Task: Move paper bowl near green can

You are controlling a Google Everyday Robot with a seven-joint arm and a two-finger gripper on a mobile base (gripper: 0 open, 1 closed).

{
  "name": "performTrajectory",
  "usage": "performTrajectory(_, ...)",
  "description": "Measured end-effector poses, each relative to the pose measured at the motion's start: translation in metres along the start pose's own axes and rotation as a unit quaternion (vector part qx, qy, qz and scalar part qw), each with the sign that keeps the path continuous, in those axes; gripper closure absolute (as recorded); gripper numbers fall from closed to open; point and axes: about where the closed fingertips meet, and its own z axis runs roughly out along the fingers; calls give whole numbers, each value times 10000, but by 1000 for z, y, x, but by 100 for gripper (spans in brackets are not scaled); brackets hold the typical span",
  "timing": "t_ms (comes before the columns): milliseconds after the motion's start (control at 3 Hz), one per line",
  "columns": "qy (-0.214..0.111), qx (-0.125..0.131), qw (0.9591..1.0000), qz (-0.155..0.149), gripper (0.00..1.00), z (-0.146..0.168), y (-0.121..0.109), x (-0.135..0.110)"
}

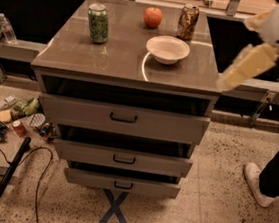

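The off-white paper bowl (167,49) sits upright on the grey cabinet top (110,55), right of centre. The green can (98,23) stands upright at the back left of the top, well apart from the bowl. My arm comes in from the upper right as a white joint and a pale yellow link. Its gripper end (227,81) hangs off the cabinet's right edge, right of the bowl and touching nothing.
A red apple (153,17) and a brown-gold can (188,22) stand at the back of the top, behind the bowl. Three drawers (123,118) stand partly open below. A person's leg and shoe (267,181) are at the right. Litter (20,120) and a cable lie on the floor at left.
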Motion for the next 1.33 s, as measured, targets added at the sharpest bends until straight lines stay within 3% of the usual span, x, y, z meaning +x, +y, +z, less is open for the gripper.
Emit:
performTrajectory(333, -657, 69, 9978, 89, 0, 37, -30, -28)
performTrajectory(667, -1034, 151, 9941, 304, 0, 97, -54, -52)
performTrajectory(1000, -1034, 151, 9941, 304, 0, 97, -54, -52)
performTrajectory(1333, -1079, 325, 9931, 310, 0, 120, -62, -51)
